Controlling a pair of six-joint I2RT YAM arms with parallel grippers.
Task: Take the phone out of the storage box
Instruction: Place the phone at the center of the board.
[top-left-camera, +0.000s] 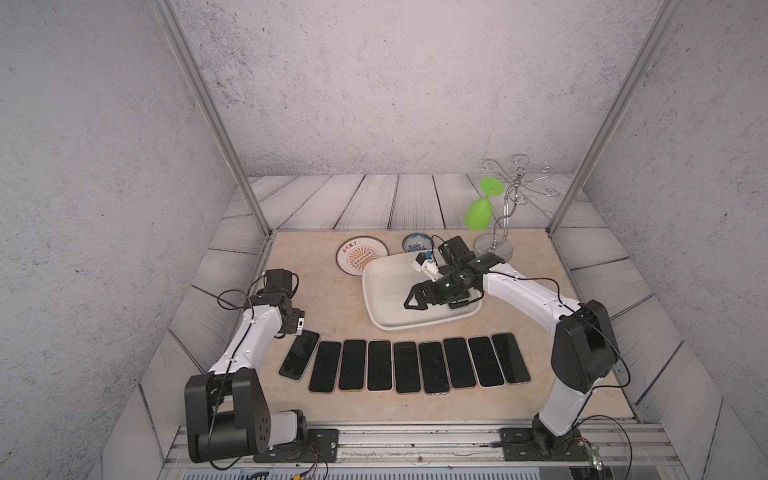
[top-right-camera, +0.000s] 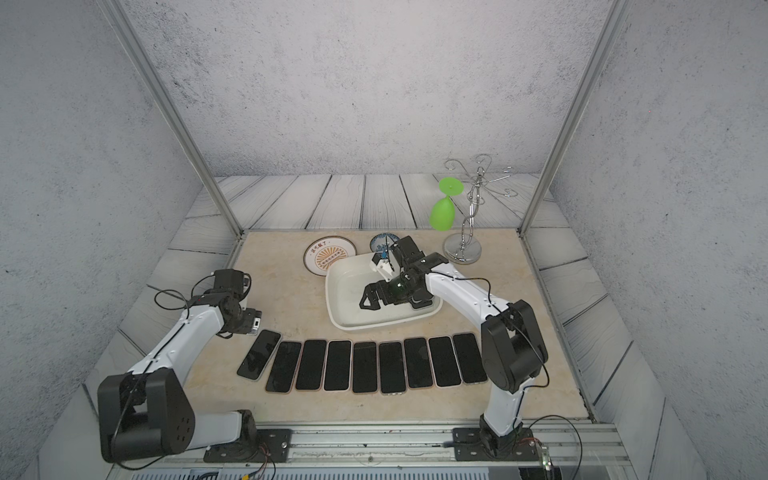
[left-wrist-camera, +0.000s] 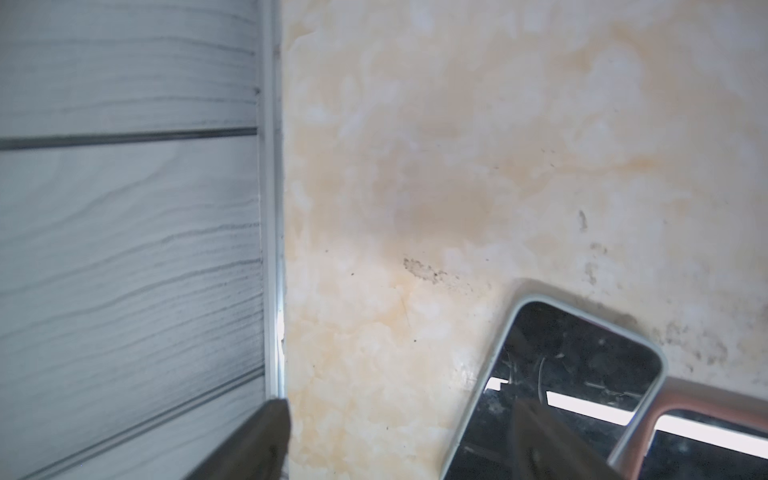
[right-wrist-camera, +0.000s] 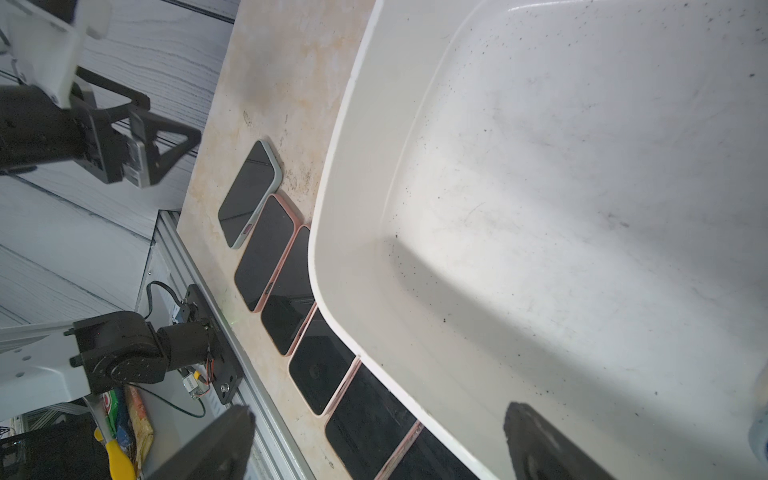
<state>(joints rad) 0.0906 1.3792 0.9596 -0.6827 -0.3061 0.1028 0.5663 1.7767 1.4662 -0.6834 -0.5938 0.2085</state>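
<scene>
1. The storage box (top-left-camera: 376, 305) sits on the surface (top-left-camera: 357, 409) near its middle; its white floor is bare across most of its width in the right wrist view.
2. The right gripper (top-left-camera: 409, 301) hovers over the middle of the box, fingers spread wide and holding nothing.
3. A dark flat thing with a light edge, seemingly the phone (top-left-camera: 463, 306), lies in the box's near right corner; the right arm's wrist covers most of it.
4. A row of nine phones (top-left-camera: 406, 368) lies screen-up on the surface in front of the box, side by side.
5. The leftmost, pale-cased phone (left-wrist-camera: 561, 365) lies tilted, just beside a pink-cased one.
6. The left gripper (left-wrist-camera: 399, 411) is low at that end of the row, fingers apart with nothing between them; one finger (left-wrist-camera: 540, 440) is over the pale-cased phone's screen, and contact cannot be told.
7. Behind the box are an orange-patterned plate (top-left-camera: 361, 255) and a small blue-and-white dish (top-left-camera: 413, 241); a green glass (top-left-camera: 482, 210) hangs upside down on a wire rack (top-left-camera: 505, 208).
</scene>
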